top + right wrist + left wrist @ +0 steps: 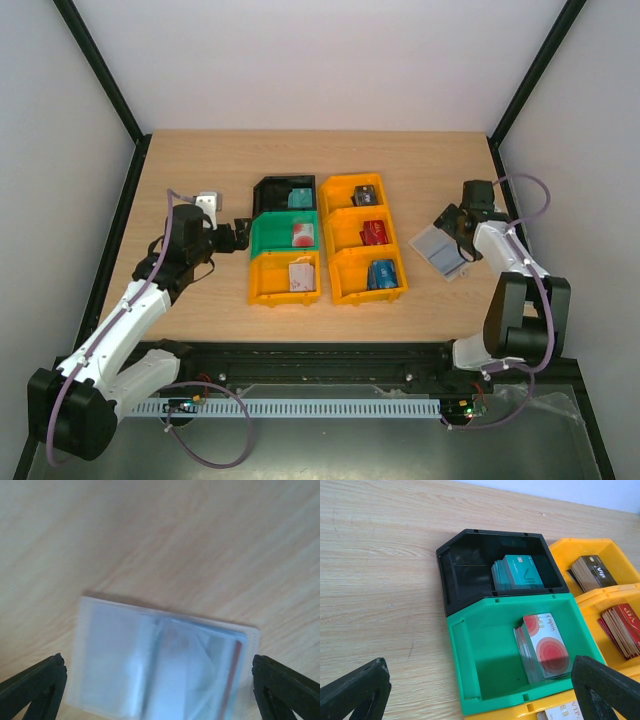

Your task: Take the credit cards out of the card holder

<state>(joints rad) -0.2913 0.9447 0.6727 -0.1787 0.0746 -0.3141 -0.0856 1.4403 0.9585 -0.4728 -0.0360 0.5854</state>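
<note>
Now right gripper (157, 666) hovers wide open and empty over the card holder (150, 650), left gripper (480, 664) equally agape well away from it; next, I'd judge, a clean pinch on it

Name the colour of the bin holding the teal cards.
The bin is black, clearest in the left wrist view.

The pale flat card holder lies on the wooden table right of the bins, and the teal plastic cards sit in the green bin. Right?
Not quite: the left wrist view shows the stack of teal plastic cards in the black plastic bin, behind the green plastic bin. The pale flat card holder does lie on the wooden table right of the bins.
</note>
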